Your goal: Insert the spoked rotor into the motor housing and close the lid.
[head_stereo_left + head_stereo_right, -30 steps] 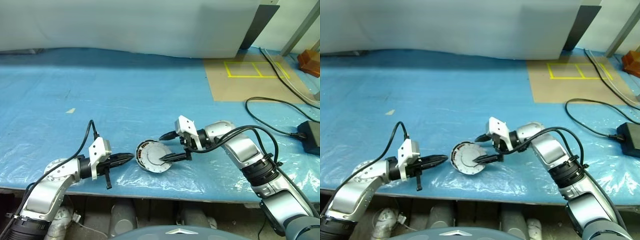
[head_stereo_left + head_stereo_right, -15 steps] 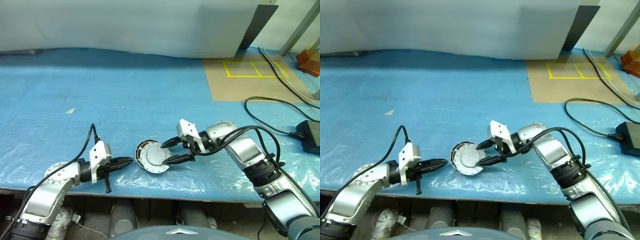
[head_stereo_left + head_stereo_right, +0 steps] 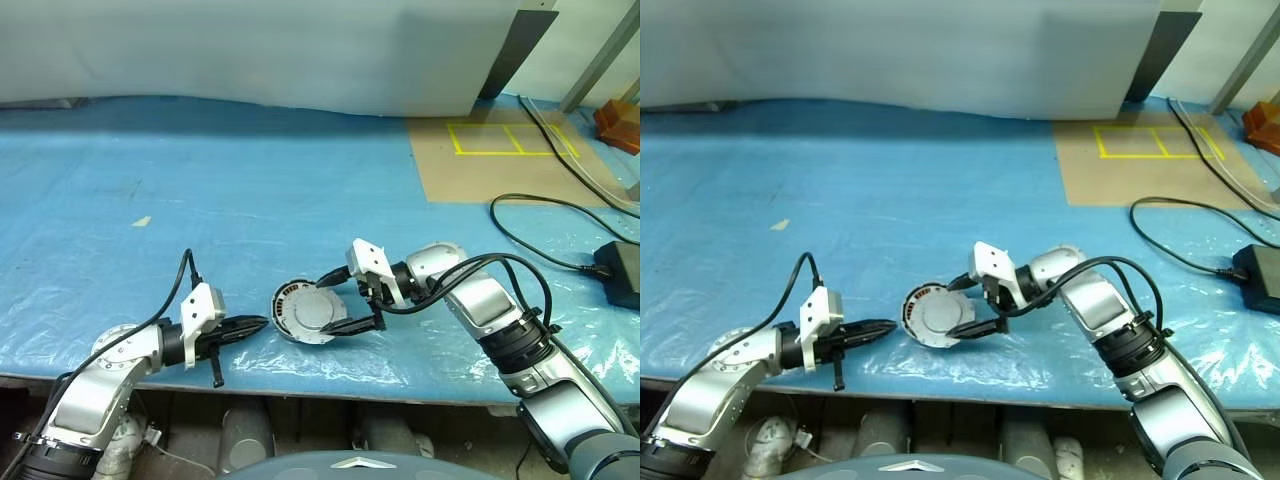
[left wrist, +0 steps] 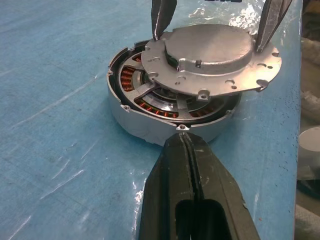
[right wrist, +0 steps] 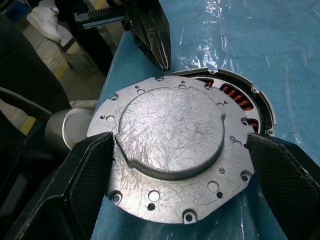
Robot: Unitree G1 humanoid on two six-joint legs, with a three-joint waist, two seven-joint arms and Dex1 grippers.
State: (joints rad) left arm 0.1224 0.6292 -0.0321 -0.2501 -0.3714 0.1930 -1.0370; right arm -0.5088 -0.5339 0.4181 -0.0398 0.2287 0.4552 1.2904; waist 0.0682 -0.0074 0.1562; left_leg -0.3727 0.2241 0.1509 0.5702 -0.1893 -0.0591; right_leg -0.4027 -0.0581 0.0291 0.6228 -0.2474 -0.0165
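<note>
Scratched silver lid (image 5: 172,150) lies askew atop the copper-wound motor housing (image 4: 131,107) on the blue-sheeted worktop (image 3: 250,200). Right tool (image 5: 182,172) gapes wide, straddling the lid; left tool (image 4: 186,145), closed, nudges the housing's rim.

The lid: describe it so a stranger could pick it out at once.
On the blue plastic sheet, near its front edge, sits the round grey motor housing. The flat silver disc lid lies askew on it, leaving copper windings uncovered on one side.
</note>
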